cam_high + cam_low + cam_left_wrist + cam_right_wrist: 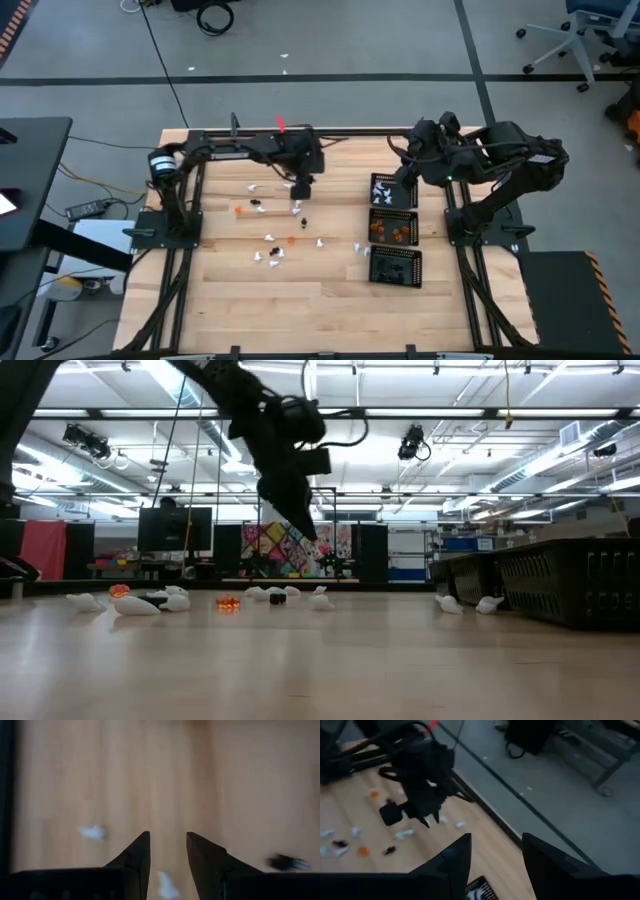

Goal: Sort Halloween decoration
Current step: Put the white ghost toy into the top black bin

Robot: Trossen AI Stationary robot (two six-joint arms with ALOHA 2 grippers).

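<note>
While scattered: white, orange and black trinkets [272,240] across the middle of the counter [250,310], most between the two arms, a few just beside the trays.
Already sorted: three black mesh trays [394,230] in a column on the right; white pieces in the far tray [384,190], orange in the middle tray [395,231], dark ones in the near tray [397,266].
Nearest target: white trinket [166,887] on the wood right under the left fingertips in the left wrist view; another white one [93,832] off to one side, a black one [285,862] to the other.
Left pincer [300,189]: above the loose pile, pointing down, well clear of the wood in the low view; fingers [140,852] partly apart, nothing between them.
Right pincer [492,852]: raised by the far tray's end of the column, fingers parted, empty, waiting.
Step in hand (judged): lining up over a single white piece before descending.
Doing it well: centre the gap on that one trinket, with neither finger above it; drop straight down and slowly, tips close to the wood before closing, since pieces this small likely skid or flip under a glancing touch.
Risk (judged): neighbouring pieces near enough to be nudged; two caught at once would spoil the colour sort.
After the grasp: lift clear, carry over to the tray with white pieces, release low inside its walls.
</note>
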